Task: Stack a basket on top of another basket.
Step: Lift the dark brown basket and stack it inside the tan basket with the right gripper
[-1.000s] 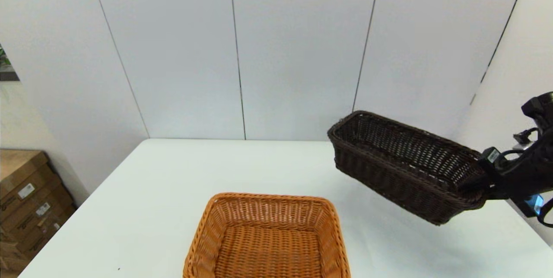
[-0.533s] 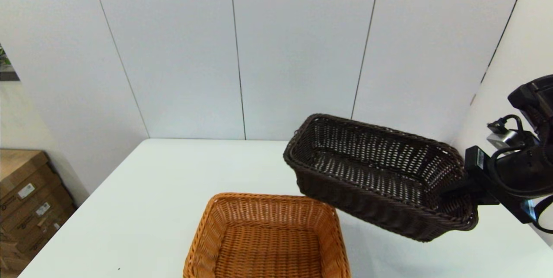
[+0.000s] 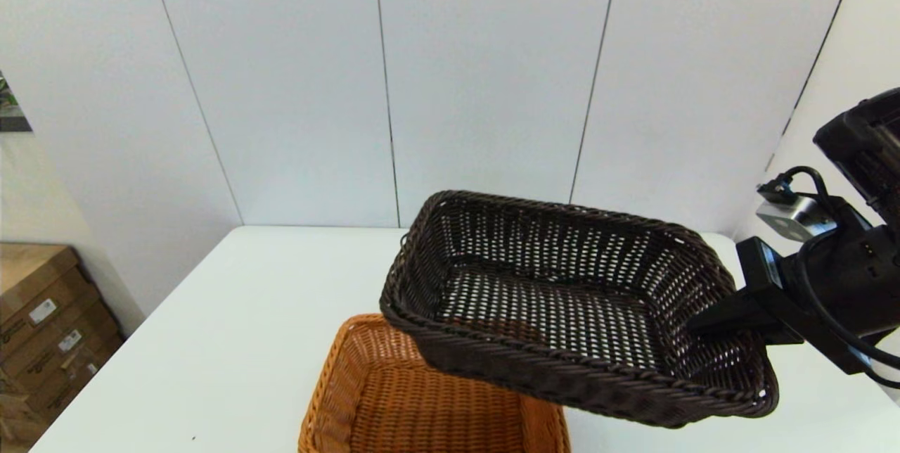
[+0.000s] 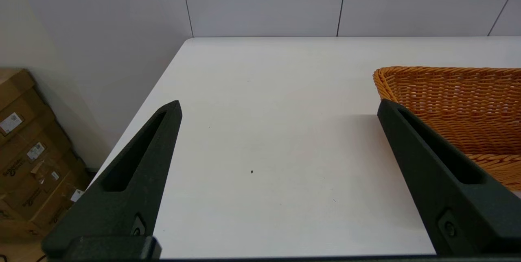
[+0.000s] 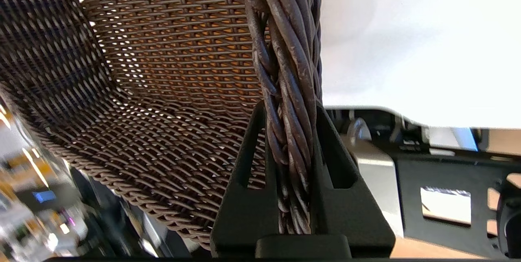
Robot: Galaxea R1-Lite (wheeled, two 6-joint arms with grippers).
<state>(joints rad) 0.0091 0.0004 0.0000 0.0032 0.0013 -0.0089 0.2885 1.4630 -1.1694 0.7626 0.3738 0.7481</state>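
Note:
The dark brown basket (image 3: 562, 298) hangs in the air, tilted, its near-left corner overlapping the back right of the orange-tan basket (image 3: 401, 397), which sits on the white table (image 3: 232, 312) at the front centre. My right gripper (image 3: 703, 323) is shut on the dark basket's braided rim at its right end. In the right wrist view, the right gripper (image 5: 290, 111) pinches that rim (image 5: 285, 50), with orange showing through the weave. My left gripper (image 4: 279, 107) is open over bare table, left of the orange-tan basket (image 4: 456, 103).
Cardboard boxes (image 3: 42, 326) stand on the floor to the left of the table. A white panelled wall (image 3: 450, 87) rises right behind the table's far edge. The table's left edge (image 4: 138, 111) lies close to my left gripper.
My right arm has carried the dark basket leftward and toward me, from beside the orange-tan basket to partly over its back right part. The orange-tan basket has not moved.

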